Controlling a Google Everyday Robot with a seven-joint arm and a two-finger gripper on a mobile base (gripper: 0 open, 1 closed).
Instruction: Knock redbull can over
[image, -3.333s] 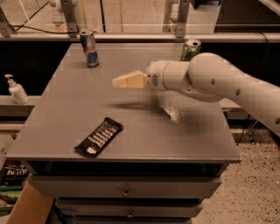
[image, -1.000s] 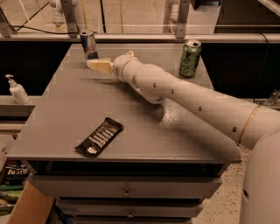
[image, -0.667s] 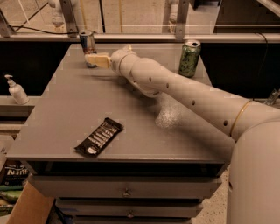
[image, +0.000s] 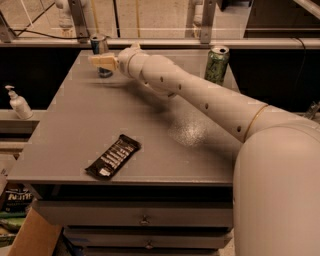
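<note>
The redbull can (image: 99, 46) stands upright at the far left corner of the grey table (image: 75, 125). It is slim, blue and silver, with a silver top. My gripper (image: 102, 62) reaches across the table on the long white arm and sits right in front of the can, covering its middle. Its tan fingertips are at the can, at or very near its side.
A wider green can (image: 216, 65) stands at the far right of the table. A dark snack bar wrapper (image: 113, 156) lies near the front left edge. A soap dispenser (image: 18, 103) stands on a ledge to the left. Drawers sit below the tabletop.
My arm has stretched further toward the far left corner, from mid-table to the redbull can. The can still stands upright.
</note>
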